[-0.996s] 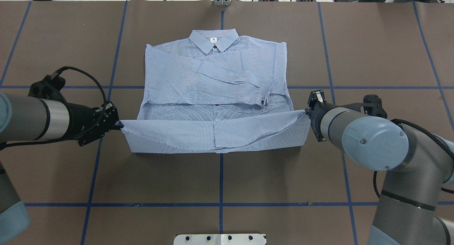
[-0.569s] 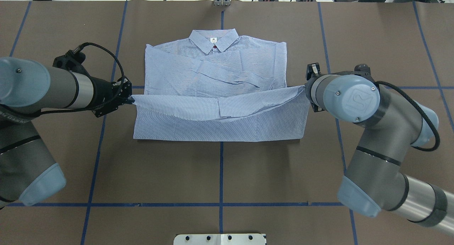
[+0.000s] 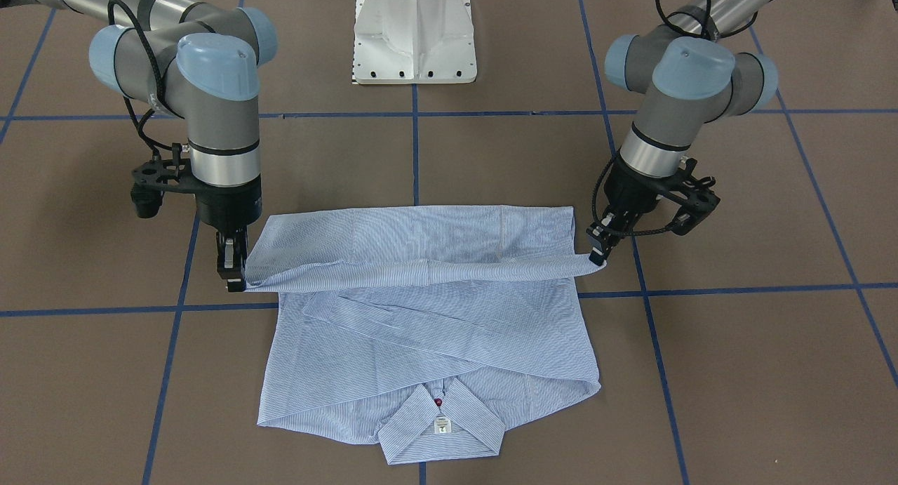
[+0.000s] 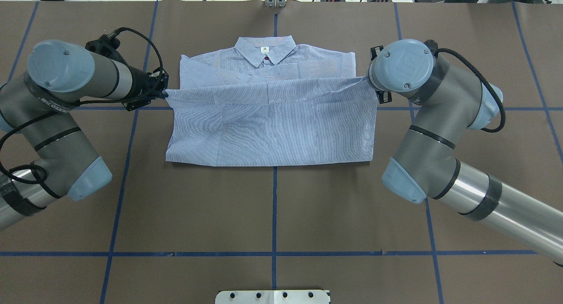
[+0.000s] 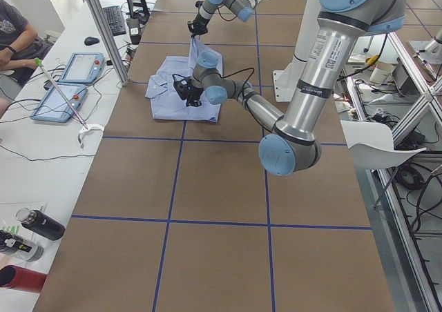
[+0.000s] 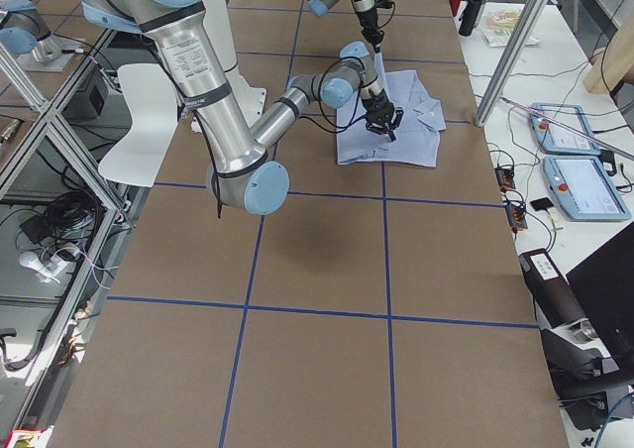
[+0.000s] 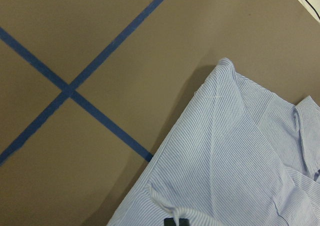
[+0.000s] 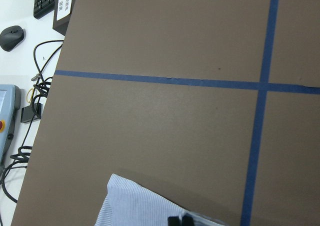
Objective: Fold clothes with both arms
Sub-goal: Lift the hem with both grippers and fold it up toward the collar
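The shirt (image 4: 268, 128) lies on the table (image 4: 272, 216) between both grippers, collar (image 4: 265, 49) pointing away from the robot, long axis running gripper to gripper. The left gripper (image 3: 596, 255) and right gripper (image 3: 233, 278) each clamp tight on a raised hem corner

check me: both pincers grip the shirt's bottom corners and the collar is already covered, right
Not quite. The left pincer and right pincer do grip the bottom corners of the shirt, but the collar is uncovered; the overhead view shows it bare beyond the lifted edge.
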Robot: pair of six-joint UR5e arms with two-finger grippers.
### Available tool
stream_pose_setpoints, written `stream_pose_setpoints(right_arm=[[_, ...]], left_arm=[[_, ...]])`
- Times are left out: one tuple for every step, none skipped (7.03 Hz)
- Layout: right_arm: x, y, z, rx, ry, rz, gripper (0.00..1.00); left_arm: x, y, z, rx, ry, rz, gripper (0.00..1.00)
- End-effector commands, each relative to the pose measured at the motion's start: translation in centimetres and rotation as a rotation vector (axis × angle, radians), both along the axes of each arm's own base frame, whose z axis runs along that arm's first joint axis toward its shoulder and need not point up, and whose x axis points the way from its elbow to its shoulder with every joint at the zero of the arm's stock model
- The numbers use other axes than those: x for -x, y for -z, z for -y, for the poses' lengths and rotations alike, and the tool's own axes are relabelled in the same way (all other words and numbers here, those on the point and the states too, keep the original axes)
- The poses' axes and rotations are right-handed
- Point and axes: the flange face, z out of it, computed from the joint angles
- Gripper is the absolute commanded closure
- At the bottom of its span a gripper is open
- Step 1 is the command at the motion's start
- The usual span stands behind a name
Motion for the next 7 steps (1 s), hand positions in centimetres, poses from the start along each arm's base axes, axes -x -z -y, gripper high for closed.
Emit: stream_pose_setpoints(right_arm=[[1.2,0.0,4.4,-0.006,-0.018,0.025,1.00],[1.7,0.0,5.8,-0.006,-0.010,0.015,1.00],[2.4,0.0,6.7,0.003,0.007,0.004,1.00],[2.7,-0.2,8.0,0.010,0.007,-0.013,1.00],[2.5,0.0,9.9,0.017,0.013,-0.028,1.00],[1.8,0.1,11.8,0.012,0.013,-0.014,1.00],[2.4,-1.7,12.6,0.012,0.021,-0.021,1.00]], left_arm=[[-1.3,-1.0,4.1,-0.012,0.020,0.012,1.00],[-1.4,-0.9,5.4,-0.011,0.031,0.015,1.00],[-1.8,-1.0,6.5,-0.029,0.040,0.001,1.00],[-2.7,-1.1,8.2,-0.037,0.058,0.005,1.00],[-2.4,-1.2,9.5,-0.047,0.088,0.014,1.00],[-2.0,-0.2,10.1,-0.058,0.099,0.005,1.00],[-2.0,0.0,10.5,-0.060,0.102,0.007,1.00]])
